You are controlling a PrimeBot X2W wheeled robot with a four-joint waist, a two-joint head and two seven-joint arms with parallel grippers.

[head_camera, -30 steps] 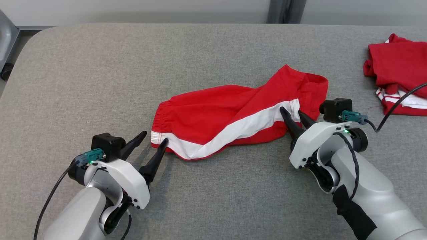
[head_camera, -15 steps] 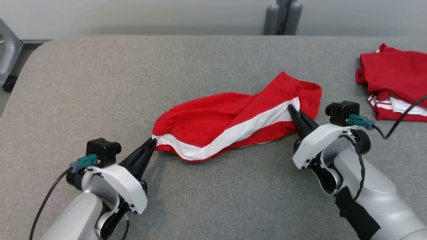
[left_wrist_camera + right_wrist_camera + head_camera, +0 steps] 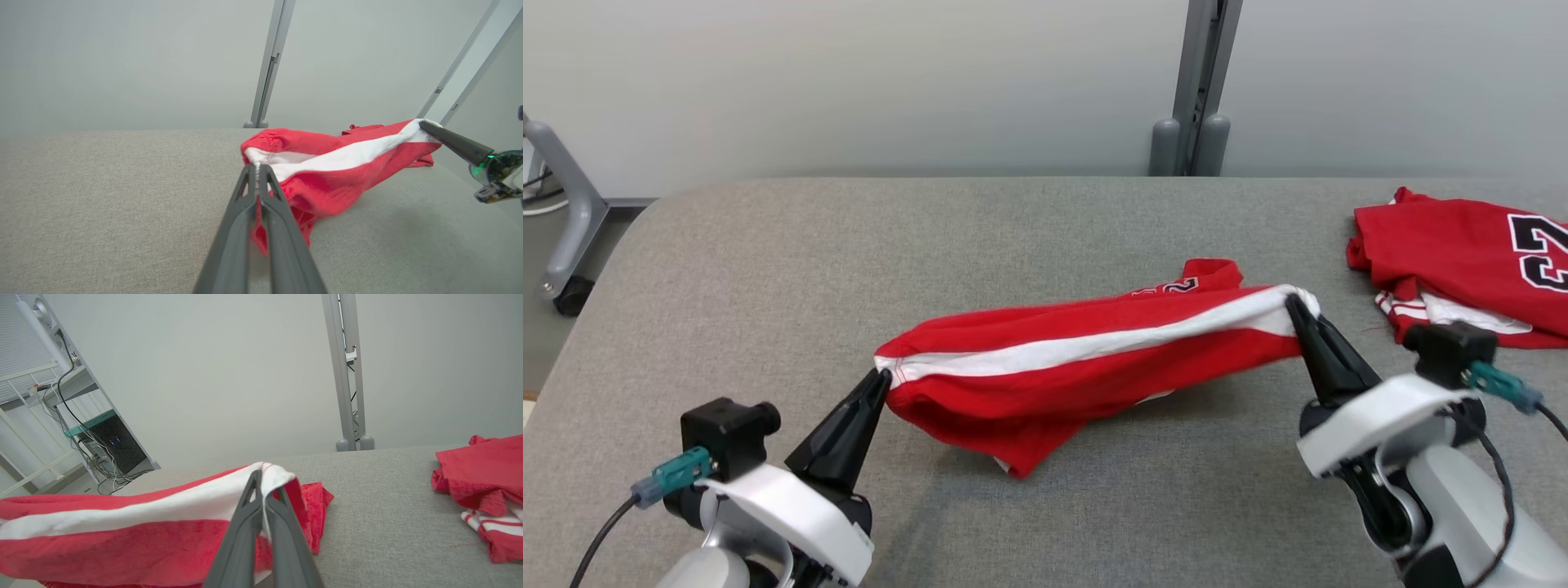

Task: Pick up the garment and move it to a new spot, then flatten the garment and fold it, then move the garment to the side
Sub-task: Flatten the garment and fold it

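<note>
The garment (image 3: 1045, 376) is a pair of red shorts with a white side stripe, stretched between both grippers above the grey table (image 3: 768, 269). My left gripper (image 3: 880, 377) is shut on its waistband corner at the left end. At the right end my right gripper (image 3: 1292, 303) is shut on the white hem. The lower part of the cloth sags toward the table. In the left wrist view, the left gripper (image 3: 257, 166) pinches the white edge of the garment (image 3: 327, 179). In the right wrist view, the right gripper (image 3: 263, 477) pinches the hem of the garment (image 3: 122, 535).
A second red jersey (image 3: 1462, 261) with a black number lies crumpled at the table's right edge, also in the right wrist view as a red pile (image 3: 486, 477). A grey post (image 3: 1201, 90) stands behind the table. A wheeled stand leg (image 3: 564, 220) is at far left.
Both grippers closed on the garment's ends and raised it off the table, pulling it taut. The head camera has tilted up, shifting the whole picture.
</note>
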